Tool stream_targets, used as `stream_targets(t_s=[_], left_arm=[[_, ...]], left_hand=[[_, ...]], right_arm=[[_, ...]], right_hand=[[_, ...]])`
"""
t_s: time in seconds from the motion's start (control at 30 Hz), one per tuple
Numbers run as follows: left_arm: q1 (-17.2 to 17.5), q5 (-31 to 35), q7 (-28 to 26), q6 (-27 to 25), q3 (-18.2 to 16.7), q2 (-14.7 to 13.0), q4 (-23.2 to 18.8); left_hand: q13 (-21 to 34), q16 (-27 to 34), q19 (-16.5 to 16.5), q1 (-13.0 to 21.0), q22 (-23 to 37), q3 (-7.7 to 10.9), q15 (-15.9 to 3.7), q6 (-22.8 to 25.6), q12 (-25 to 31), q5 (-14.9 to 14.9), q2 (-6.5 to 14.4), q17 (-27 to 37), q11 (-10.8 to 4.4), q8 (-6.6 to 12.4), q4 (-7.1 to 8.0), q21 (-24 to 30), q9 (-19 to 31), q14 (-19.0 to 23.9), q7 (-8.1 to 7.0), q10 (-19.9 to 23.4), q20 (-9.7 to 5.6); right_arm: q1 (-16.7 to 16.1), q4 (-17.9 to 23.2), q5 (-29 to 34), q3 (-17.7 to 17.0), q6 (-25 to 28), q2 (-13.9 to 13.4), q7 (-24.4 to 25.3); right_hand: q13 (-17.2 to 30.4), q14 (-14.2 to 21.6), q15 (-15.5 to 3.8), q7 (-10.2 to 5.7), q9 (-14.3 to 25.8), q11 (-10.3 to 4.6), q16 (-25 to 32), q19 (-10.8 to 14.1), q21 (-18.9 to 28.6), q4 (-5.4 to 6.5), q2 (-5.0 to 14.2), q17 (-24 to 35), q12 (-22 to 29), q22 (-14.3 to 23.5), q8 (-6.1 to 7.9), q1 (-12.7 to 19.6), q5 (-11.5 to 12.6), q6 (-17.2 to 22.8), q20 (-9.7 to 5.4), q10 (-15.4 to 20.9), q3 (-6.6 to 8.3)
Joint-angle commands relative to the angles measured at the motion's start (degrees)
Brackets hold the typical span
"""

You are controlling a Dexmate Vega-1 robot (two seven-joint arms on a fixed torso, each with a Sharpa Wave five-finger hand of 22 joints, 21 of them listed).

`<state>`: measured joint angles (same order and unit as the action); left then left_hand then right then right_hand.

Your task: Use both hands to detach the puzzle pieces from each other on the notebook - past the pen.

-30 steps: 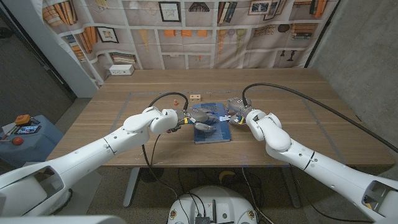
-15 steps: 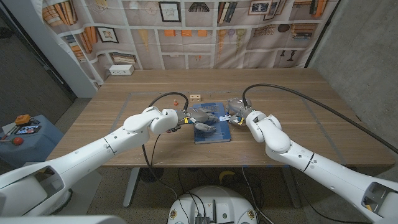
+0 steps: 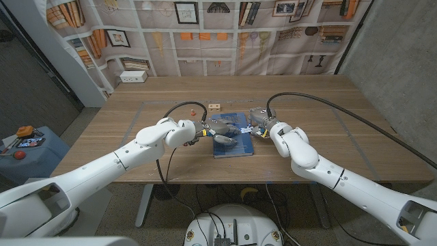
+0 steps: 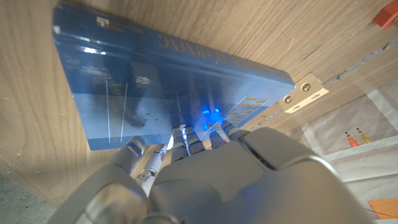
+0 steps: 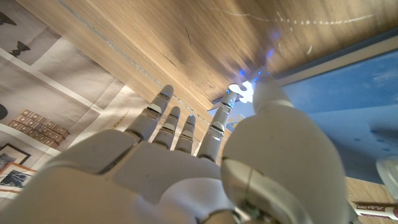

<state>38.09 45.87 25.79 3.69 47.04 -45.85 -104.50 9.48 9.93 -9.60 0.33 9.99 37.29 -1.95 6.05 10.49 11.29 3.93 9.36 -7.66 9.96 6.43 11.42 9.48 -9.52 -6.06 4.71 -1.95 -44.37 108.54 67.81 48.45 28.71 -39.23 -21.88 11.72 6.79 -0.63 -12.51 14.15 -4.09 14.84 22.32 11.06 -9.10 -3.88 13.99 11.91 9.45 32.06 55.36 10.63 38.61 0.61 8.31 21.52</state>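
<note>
The head camera is looking down from above the wooden tabletop (image 3: pixel 136 116), taking in both white arms coming in from the bottom corners. The two wrist cameras are sitting far closer — each peering along the palm of its own hand, the left hand (image 4: pixel 205 174) and the right hand (image 5: pixel 186 168). All three views are sharing the flat blue notebook (image 3: pixel 232 140) (image 4: pixel 155 87) (image 5: pixel 367 106) and the wood beside it.
</note>
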Motion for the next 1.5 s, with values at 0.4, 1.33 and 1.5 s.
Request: stream_targets(t_s=[0.4,1.33,1.5], left_arm=[[0.02,-0.28,0.64,-0.97,0.07,0.28,-0.11],[-0.29,-0.88,0.65,-1.35,0.28,0.44,0.44],[-0.42,-0.98,0.72,-1.5,0.36,0.59,0.59]], left_hand=[[0.26,0.04,-6.77,0.62,0.13,0.62,-5.84,0.63,0.36,-0.21,4.71,0.09,-0.34,0.21,0.03,0.06,0.23,-0.46,0.21,1.23,-4.16],[0.27,0.11,-6.5,0.68,0.13,0.89,-5.85,0.87,0.55,-0.23,4.65,0.06,-0.27,0.32,-0.19,0.09,0.24,-0.02,0.41,1.87,-4.05],[0.28,0.11,-6.46,0.7,0.13,0.92,-5.86,0.91,0.58,-0.24,4.64,0.05,-0.31,0.33,-0.25,0.09,0.24,0.03,0.49,2.0,-4.05]], right_arm=[[-0.05,-0.44,-1.34,0.12,-0.03,-0.31,3.02],[0.07,-0.91,-2.41,0.26,-0.64,-0.57,5.47],[0.13,-1.01,-2.51,0.28,-0.63,-0.56,5.69]], right_hand=[[0.02,1.34,-0.7,-0.13,0.49,-0.57,0.63,1.22,0.35,-0.19,0.73,0.24,0.73,0.34,2.23,0.95,-0.18,4.82,-0.59,1.9,-0.02],[-0.05,2.48,-1.62,-0.26,0.88,-1.46,1.12,2.19,0.4,-0.25,0.97,0.41,0.88,0.33,4.26,1.88,-0.18,9.4,-1.19,3.65,-0.3],[-0.06,2.76,-1.77,-0.26,0.98,-1.69,1.23,2.43,0.43,-0.24,1.06,0.43,0.88,0.33,4.63,2.07,-0.19,10.21,-1.35,3.95,-0.34]])
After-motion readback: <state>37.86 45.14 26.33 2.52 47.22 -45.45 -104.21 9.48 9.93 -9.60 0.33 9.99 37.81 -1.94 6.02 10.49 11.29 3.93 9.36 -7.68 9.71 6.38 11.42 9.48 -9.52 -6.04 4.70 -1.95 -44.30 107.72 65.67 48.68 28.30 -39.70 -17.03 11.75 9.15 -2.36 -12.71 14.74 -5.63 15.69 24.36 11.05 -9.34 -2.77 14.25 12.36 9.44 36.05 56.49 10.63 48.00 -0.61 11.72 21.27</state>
